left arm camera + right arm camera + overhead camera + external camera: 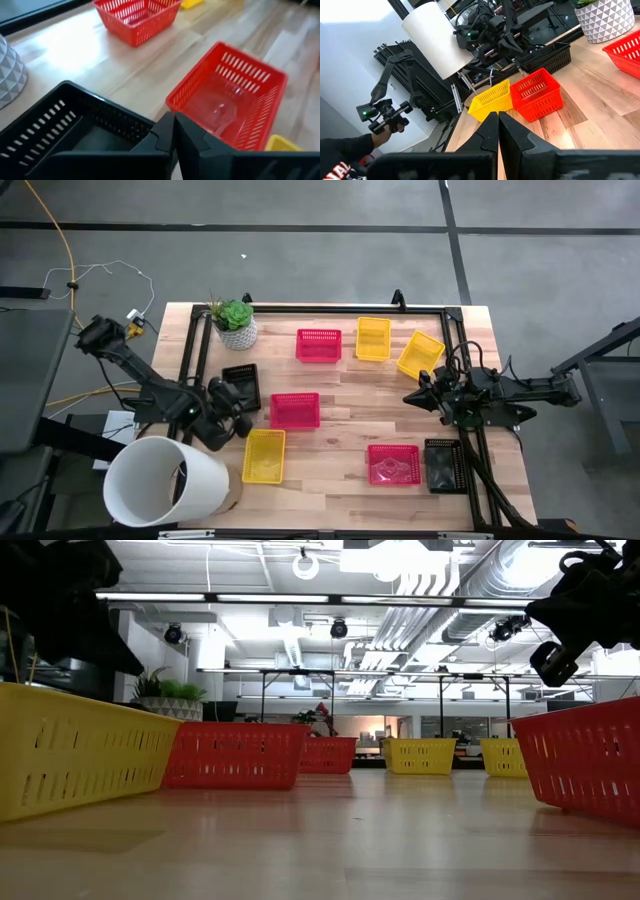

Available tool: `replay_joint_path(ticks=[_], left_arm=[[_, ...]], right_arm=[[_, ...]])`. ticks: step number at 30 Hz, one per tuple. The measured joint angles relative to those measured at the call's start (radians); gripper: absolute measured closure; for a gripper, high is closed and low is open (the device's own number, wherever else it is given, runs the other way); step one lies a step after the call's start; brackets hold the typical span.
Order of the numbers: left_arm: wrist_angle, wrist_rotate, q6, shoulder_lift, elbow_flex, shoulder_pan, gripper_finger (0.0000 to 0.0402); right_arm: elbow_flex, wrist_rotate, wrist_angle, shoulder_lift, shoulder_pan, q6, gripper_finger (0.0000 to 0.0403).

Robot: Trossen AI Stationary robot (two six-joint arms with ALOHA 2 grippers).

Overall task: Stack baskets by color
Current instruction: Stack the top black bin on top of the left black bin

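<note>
Left hand [236,402] clenched above black basket [241,385] wall. Right hand [418,398] clenched, empty, idle. Red baskets [294,410], yellow baskets [264,455] lay scattered on worktop [340,465]; no stacks formed.

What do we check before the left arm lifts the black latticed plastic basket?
1. Left gripper shut at the black latticed plastic basket's rim: no, shut above it.
2. Basket wall actually caught between its fingers: no.
3. Neighbouring red latticed plastic basket apart from the black one: ok.
4. Second black basket at the table's right edge, nothing inside: ok.
5. Right gripper shut, empty, well away: ok.
</note>
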Motion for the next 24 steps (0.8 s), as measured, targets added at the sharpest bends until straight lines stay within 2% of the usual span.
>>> replay_joint_path(ticks=[5,12,24], left_arm=[[0.016,-0.077,-0.079,0.054,-0.010,-0.055,0.0401],[0.034,-0.071,-0.190,0.149,-0.063,-0.076,0.0401],[0.030,-0.059,-0.180,0.170,-0.064,-0.060,0.0401]], right_arm=[[0.000,0.000,0.000,0.000,0.000,0.000,0.0402],[0.000,0.000,0.000,0.000,0.000,0.000,0.0402],[0.000,0.000,0.000,0.000,0.000,0.000,0.0402]])
